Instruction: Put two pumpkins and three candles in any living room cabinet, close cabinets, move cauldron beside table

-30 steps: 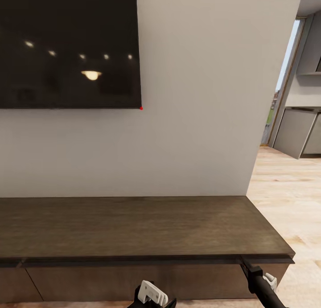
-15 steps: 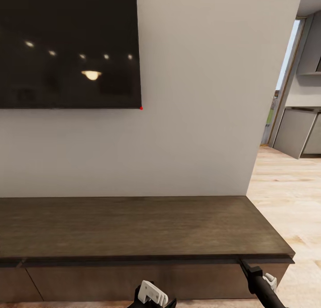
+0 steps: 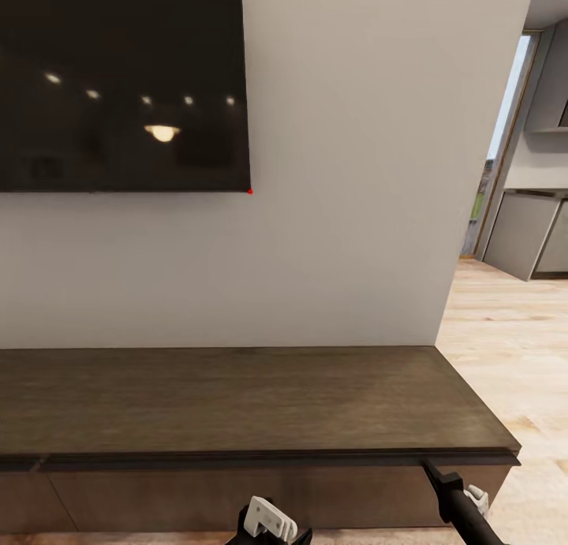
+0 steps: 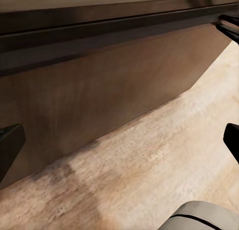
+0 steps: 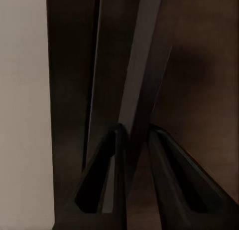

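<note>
The long dark-brown cabinet (image 3: 237,395) runs along the wall just in front of me, its flat drawer fronts (image 3: 197,494) all flush. At its right end my right gripper (image 3: 431,468) reaches up to the dark gap under the top. In the right wrist view the right gripper (image 5: 134,132) has its two dark fingers (image 5: 107,160) nearly together, pinching the thin upper edge of a drawer front (image 5: 144,50). My left gripper (image 4: 119,140) is open and holds nothing, facing the cabinet's front panel (image 4: 99,90) low over the floor. Pumpkins, candles, cauldron and table are out of view.
A large black TV screen (image 3: 118,80) hangs on the pale wall above the cabinet. Light wood floor (image 3: 513,356) extends past the cabinet's right end toward a doorway with grey kitchen units (image 3: 525,229).
</note>
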